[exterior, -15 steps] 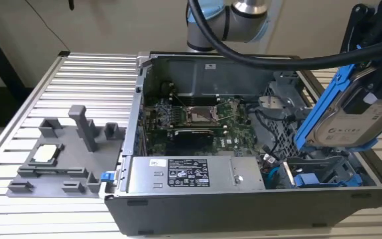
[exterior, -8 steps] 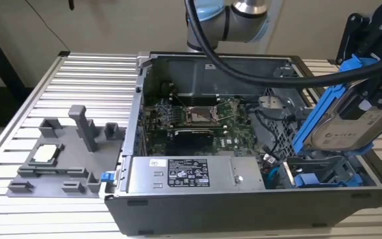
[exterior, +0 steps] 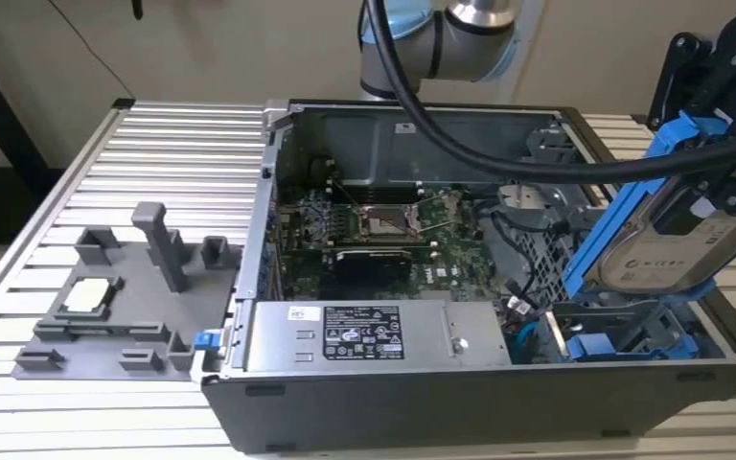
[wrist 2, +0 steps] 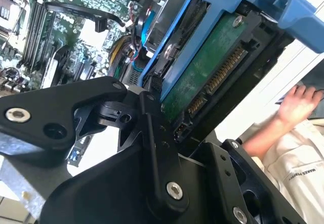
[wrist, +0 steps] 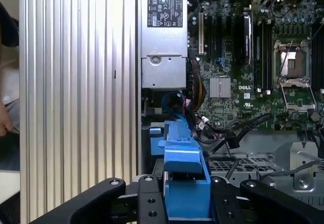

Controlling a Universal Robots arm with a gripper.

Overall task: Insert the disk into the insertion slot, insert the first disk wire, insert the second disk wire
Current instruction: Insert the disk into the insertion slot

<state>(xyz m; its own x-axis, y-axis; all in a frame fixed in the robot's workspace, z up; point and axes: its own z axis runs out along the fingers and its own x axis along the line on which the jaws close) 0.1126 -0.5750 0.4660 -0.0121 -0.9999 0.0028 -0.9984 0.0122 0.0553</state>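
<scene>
Wholly above the dark-grey rectangular insertion slot [exterior: 624,326], held the flat silver-grey metal disk [exterior: 669,240] in blue plastic carrier [exterior: 602,230] upright, in part-open black gripper [wrist: 187,204].

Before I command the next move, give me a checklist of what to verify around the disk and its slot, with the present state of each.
1. Grip on the disk: ok. The gripper holds its blue frame.
2. Disk lined up with the slot: cannot tell. It hangs upright above the slot and has not entered.
3. Slot free: cannot tell. Blue parts show low inside it.
4. Cables clear of the slot: cannot tell. Loose black ones lie close beside it.
5. Person clear: not ok. A hand shows past the held disk in the second wrist view.
</scene>
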